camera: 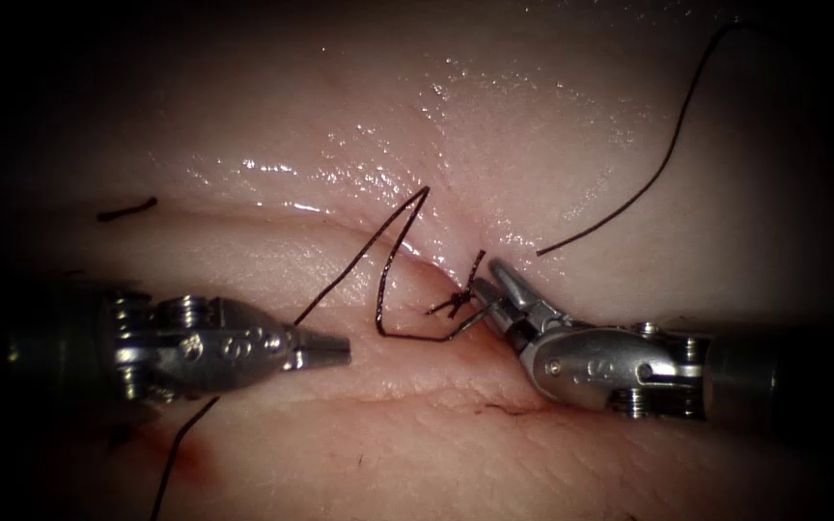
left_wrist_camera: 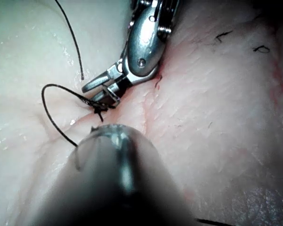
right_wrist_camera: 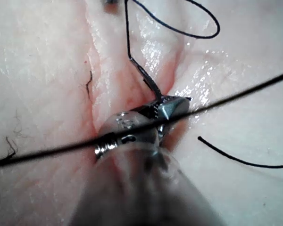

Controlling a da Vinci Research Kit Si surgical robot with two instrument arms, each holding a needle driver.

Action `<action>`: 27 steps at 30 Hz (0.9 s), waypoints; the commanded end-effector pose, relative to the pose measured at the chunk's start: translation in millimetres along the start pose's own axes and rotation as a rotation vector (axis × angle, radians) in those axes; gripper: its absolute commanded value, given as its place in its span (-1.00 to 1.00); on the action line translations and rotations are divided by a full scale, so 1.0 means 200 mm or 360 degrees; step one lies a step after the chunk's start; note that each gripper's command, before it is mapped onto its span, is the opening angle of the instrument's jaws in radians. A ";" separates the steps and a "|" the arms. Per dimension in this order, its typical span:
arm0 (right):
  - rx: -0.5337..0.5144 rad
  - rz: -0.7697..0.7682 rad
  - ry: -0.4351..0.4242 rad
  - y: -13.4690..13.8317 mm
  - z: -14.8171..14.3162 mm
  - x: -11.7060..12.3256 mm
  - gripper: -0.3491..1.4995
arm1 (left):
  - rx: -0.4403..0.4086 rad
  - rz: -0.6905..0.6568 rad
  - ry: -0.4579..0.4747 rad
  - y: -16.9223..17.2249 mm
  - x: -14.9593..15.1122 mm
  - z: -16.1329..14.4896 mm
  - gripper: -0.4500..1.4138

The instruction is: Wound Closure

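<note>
A dark knot [camera: 456, 304] with short tails sits on the closed cut in the tissue [camera: 533, 116]. My right tool [camera: 483, 286] comes in from the right, its jaws open around the thread strand right beside the knot [left_wrist_camera: 101, 110]. From there the thread [camera: 359, 256] runs left, loops up to a sharp peak and slants down to my left tool [camera: 345, 349], which is shut and empty left of the knot. That thread goes on under the left tool toward the lower left. The same open jaws of the right tool [left_wrist_camera: 86, 94] stand just right of the knot.
A long loose thread [camera: 649, 183] curves across the tissue right of the cut. A short cut end of thread [camera: 127, 208] lies at the far left. Faint red fluid [camera: 190, 463] stains the tissue below the left tool. A taut thread [right_wrist_camera: 226, 96] crosses over the right tool [right_wrist_camera: 172, 104].
</note>
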 end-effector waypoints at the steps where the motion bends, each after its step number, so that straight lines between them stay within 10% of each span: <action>1: 0.0005 0.0033 0.0000 -0.003 0.002 0.000 -1.00 | 0.0001 -0.0012 -0.0001 0.001 0.001 0.004 -0.91; 27: -0.0052 0.0334 0.0111 0.007 -0.002 0.007 -1.00 | 0.0214 0.0066 0.0169 0.002 0.029 0.054 -1.00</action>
